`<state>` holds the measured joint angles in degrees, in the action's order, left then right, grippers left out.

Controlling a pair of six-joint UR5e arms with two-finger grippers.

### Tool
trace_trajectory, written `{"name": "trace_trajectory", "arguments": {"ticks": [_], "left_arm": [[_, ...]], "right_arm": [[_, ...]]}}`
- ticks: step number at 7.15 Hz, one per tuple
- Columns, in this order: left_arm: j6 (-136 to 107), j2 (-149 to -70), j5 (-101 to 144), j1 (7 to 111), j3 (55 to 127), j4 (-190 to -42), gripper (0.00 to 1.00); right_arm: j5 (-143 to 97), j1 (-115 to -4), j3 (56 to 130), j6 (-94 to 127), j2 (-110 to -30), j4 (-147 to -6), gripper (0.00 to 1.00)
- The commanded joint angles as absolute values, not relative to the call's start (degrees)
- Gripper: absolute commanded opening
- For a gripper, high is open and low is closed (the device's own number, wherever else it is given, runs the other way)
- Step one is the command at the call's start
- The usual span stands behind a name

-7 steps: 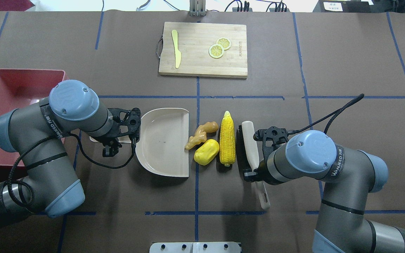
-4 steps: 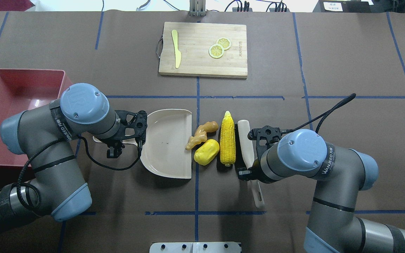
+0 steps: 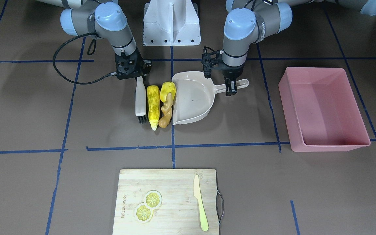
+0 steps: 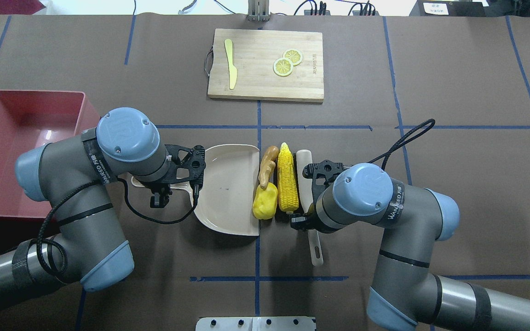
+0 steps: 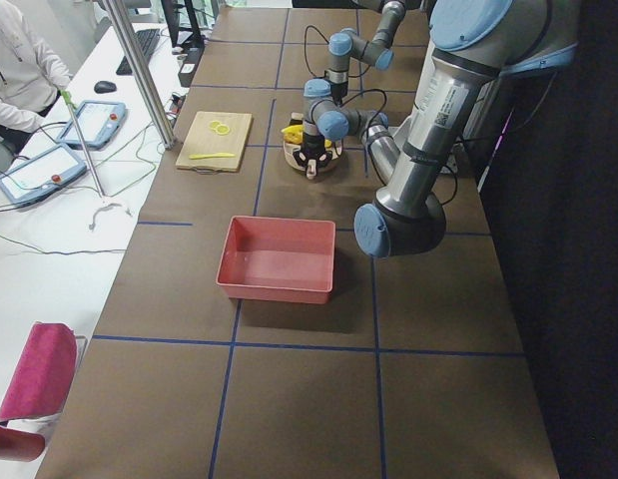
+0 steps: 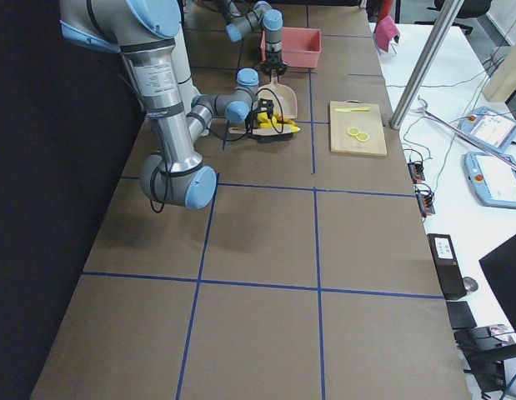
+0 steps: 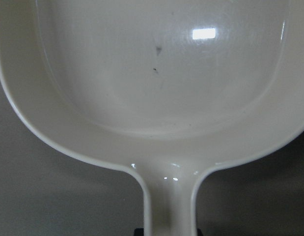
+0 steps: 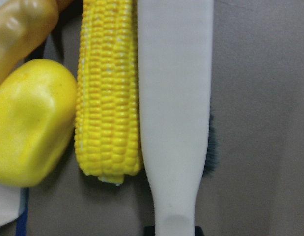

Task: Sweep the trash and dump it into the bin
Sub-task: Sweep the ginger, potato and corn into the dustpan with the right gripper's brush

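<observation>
Across the table lay brown matting (image 4: 453, 82) crossed with blue tape lines. At far left sat the pink bin (image 4: 35, 92), well apart from the work. Next, the left gripper (image 3: 231, 87) was clamped shut on the handle of the beige dustpan (image 4: 223, 188), whose open lip touched the ginger root (image 4: 267, 166) and the potato lump (image 4: 265, 204). The corn cob (image 4: 287, 179) lay pressed between those two and the brush (image 4: 304, 177), whose handle was pinched tight in the right gripper (image 3: 138, 77). To finish the sweep well, I judged the pan should be held flat and firm while the brush pushed evenly along its length, so nothing rolled round the ends. Farther back lay a cutting board (image 4: 256, 78) with a knife (image 4: 231, 69) and lemon slices (image 4: 287, 62). Beside the table an operator (image 5: 19, 65) sat at a white bench.
</observation>
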<state>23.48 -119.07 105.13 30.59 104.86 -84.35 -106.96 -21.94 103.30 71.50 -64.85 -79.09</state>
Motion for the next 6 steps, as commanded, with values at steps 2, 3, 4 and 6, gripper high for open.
{"name": "trace_trajectory", "arguments": {"ticks": [2, 3, 4, 6], "left_arm": [[23.12, -120.32, 102.57, 29.18, 104.41, -84.2, 0.09], [23.03, -120.84, 102.57, 29.18, 104.33, -83.68, 0.09], [22.94, -121.28, 102.57, 29.18, 104.41, -83.41, 0.09], [22.76, -121.73, 102.57, 29.09, 104.33, -83.5, 0.09]], "right_arm": [[-106.96, -21.8, 98.54, 71.72, -59.96, -78.84, 0.02], [-106.96, -21.62, 98.0, 71.72, -58.98, -78.75, 0.02], [-106.96, -21.36, 98.0, 72.07, -58.28, -78.75, 0.02], [-106.96, -20.83, 96.95, 72.95, -56.7, -78.75, 0.02]]}}
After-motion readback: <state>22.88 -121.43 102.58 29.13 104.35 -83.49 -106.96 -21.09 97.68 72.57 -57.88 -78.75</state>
